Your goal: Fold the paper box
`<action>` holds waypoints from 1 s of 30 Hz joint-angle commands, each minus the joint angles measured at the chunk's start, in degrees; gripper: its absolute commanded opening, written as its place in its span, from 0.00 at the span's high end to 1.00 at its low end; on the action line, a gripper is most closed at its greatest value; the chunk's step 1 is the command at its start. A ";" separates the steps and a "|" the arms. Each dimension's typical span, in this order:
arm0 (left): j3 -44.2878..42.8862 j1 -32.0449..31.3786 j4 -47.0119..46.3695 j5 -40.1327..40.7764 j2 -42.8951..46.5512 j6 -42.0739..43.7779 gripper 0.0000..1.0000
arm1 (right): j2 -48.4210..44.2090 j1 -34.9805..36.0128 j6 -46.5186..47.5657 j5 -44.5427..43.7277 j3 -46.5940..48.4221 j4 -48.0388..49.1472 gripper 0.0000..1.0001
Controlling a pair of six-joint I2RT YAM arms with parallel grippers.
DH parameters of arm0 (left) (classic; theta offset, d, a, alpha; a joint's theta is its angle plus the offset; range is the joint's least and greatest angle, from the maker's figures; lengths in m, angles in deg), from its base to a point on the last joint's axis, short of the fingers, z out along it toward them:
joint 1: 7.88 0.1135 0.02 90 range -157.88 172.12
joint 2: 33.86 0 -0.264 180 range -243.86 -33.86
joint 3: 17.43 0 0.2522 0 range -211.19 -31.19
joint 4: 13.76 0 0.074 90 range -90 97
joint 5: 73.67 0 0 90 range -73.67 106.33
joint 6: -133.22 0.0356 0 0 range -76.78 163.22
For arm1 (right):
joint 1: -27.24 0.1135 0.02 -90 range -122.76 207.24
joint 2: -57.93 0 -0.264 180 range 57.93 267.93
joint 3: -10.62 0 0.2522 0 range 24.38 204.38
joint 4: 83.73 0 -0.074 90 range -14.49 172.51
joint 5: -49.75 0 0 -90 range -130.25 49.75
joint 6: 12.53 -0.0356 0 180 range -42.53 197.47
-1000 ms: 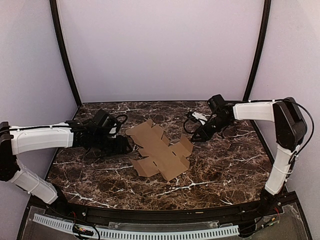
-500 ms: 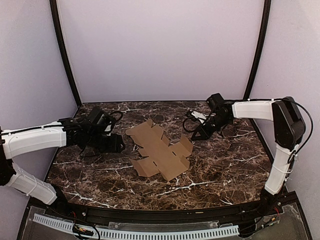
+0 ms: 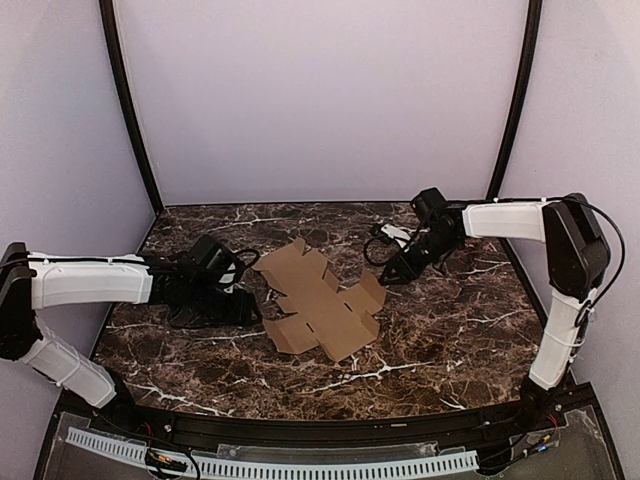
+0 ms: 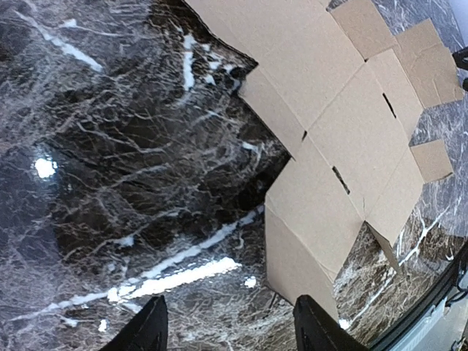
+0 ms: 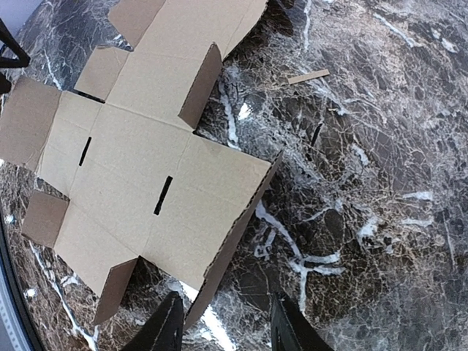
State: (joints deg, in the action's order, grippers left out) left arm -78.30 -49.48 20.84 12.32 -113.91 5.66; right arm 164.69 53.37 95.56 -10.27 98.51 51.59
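Note:
The paper box [image 3: 320, 298] lies as a flat brown die-cut sheet in the middle of the marble table, a few of its flaps slightly raised. My left gripper [image 3: 252, 305] sits low at the sheet's left edge. In the left wrist view it [image 4: 230, 333] is open, with bare marble between the fingers and the sheet's [image 4: 344, 131] corner flap just ahead of the right finger [image 4: 316, 329]. My right gripper [image 3: 392, 275] hovers at the sheet's right flap. The right wrist view shows it [image 5: 227, 329] open, the raised flap edge of the sheet [image 5: 146, 146] reaching down beside the left finger [image 5: 164, 329].
A small cardboard sliver [image 5: 307, 76] lies on the marble to the right of the sheet. Purple walls and black corner posts [image 3: 128, 110] enclose the table. A black rail with a white perforated strip [image 3: 330, 466] runs along the near edge.
The left gripper pulled back to the left, then returned lower to the sheet's left edge. The right gripper's jaws narrowed and opened again, staying by the right flap.

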 commanded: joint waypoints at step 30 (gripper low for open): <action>-10.78 -15.48 5.51 -13.31 3.36 17.74 0.40 | 11.83 2.84 28.36 -1.64 25.76 -18.18 1.00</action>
State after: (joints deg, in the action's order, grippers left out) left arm -84.21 -64.96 17.04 -1.41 -118.77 15.12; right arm 176.02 54.68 109.43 -11.26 120.04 38.63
